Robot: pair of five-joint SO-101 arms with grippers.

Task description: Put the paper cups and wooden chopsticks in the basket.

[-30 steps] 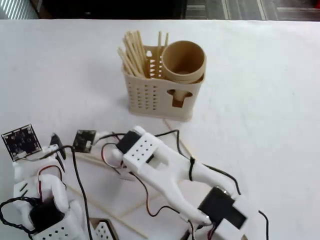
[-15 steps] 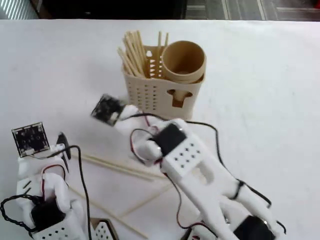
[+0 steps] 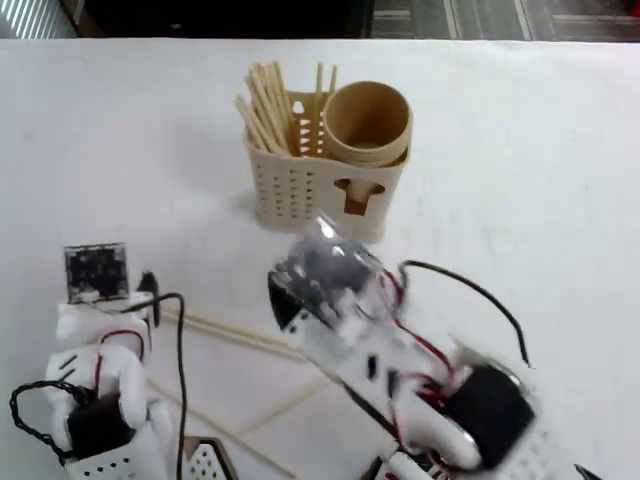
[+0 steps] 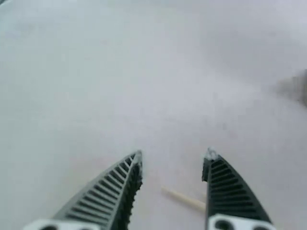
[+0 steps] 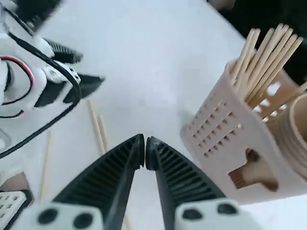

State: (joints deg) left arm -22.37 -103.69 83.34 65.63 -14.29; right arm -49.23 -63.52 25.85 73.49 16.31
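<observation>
L gripper: fingers spread, nothing held. Sits low over table; end of one stick lies btwn the jaws in wrist view.
R gripper: fingers pressed together, empty. Points down at table btwn stick pair and basket.
Basket: upright, mid-table on far side. Bundled sticks in one compartment, cups stacked in the other.
Stick pair: flat on table, side by side, near L arm, well apart from basket.
Other sticks: flat, closer to arm bases, look to cross each other.
Left to do (est.): cups look done; loose sticks remain.
Risk, thin grab: sticks lie flat and thin, so jaws could close above one or pinch only its tip. It then pivots and drops.
Risk, double pick: the pair lies so close that closing on one could drag or flick its neighbour.
Risk, arm clash: both arms work the same patch. R arm crosses over the sticks, so contact is likely if both go in.
Risk, basket: R gripper is near the basket wall; a nudge could tip it and spill sticks and cups.
Risk, cable: hangs near the sticks and may sweep them.
</observation>
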